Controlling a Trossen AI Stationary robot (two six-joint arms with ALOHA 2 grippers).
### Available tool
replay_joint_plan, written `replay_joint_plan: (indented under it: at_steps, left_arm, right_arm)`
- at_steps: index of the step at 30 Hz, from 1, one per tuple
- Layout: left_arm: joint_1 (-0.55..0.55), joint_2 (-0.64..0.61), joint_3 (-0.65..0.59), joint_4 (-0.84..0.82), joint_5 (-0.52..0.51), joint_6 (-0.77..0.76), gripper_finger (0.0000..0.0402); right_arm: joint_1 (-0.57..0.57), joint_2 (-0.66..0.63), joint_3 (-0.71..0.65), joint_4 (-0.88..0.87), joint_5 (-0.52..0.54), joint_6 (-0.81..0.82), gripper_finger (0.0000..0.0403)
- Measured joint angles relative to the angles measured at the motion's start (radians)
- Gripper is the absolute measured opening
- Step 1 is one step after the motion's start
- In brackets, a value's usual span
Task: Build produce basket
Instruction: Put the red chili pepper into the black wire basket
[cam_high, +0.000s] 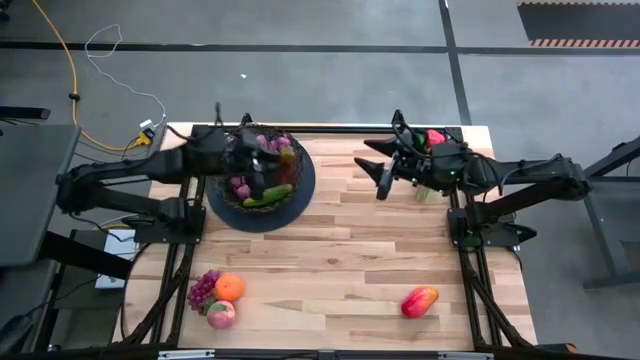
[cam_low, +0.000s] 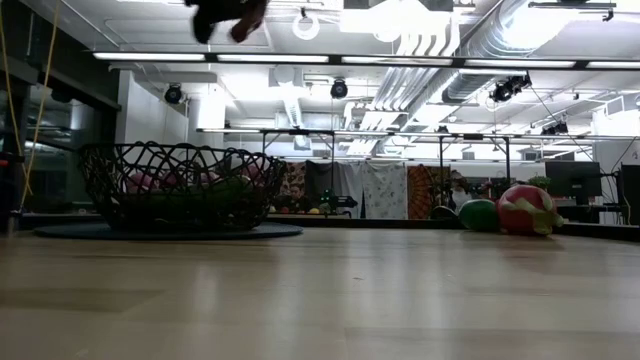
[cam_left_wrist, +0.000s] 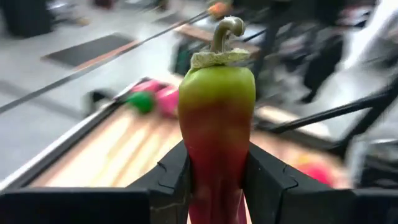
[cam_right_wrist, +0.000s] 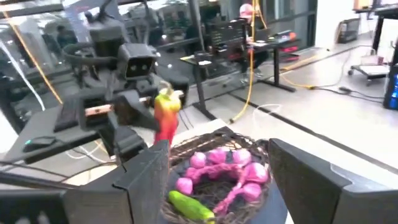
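Observation:
The black wire basket (cam_high: 222, 200) (cam_low: 180, 185) (cam_right_wrist: 261, 149) stands on its dark round base at the far left and holds pink pieces and a green cucumber (cam_right_wrist: 189, 205). My left gripper (cam_high: 268, 168) (cam_left_wrist: 216, 186) hovers above it, shut on a green-and-red pepper (cam_left_wrist: 216, 118) (cam_right_wrist: 165, 118). Over the bare table right of the basket, my right gripper (cam_high: 385, 178) (cam_right_wrist: 230, 186) is open, with nothing between its fingers. A grape bunch (cam_high: 203, 290), an orange (cam_high: 229, 287) and a peach (cam_high: 221, 314) lie near left. A mango (cam_high: 419, 300) lies near right. My left gripper pinches the pepper's red lower part (cam_left_wrist: 214, 177) between its two fingers (cam_left_wrist: 177, 183), one on each side. The green stem end stands up past the fingertips. The pepper is lifted clear, above the basket.
Red and green produce (cam_high: 432, 140) (cam_low: 505, 212) lies at the far right, under the right arm. The middle of the wooden table between the arms is open board.

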Motion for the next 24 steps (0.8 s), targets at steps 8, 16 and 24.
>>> replay_joint_plan:
  at_steps: [8,16,24]
  left_arm:
    - [0.128,0.024,0.063,-0.484,-0.166,-0.018,0.0103]
    - [0.195,0.238,0.063,-0.609,-0.165,-0.037,0.0103]
    - [0.228,0.463,0.063,-0.656,-0.157,-0.045,0.0104]
  right_arm:
    - [0.0,0.012,0.0,-0.027,0.005,0.015,0.0261]
    - [0.0,0.026,0.0,-0.028,0.004,0.02,0.0261]
    - [0.0,0.026,0.0,-0.039,0.003,0.05,0.0261]
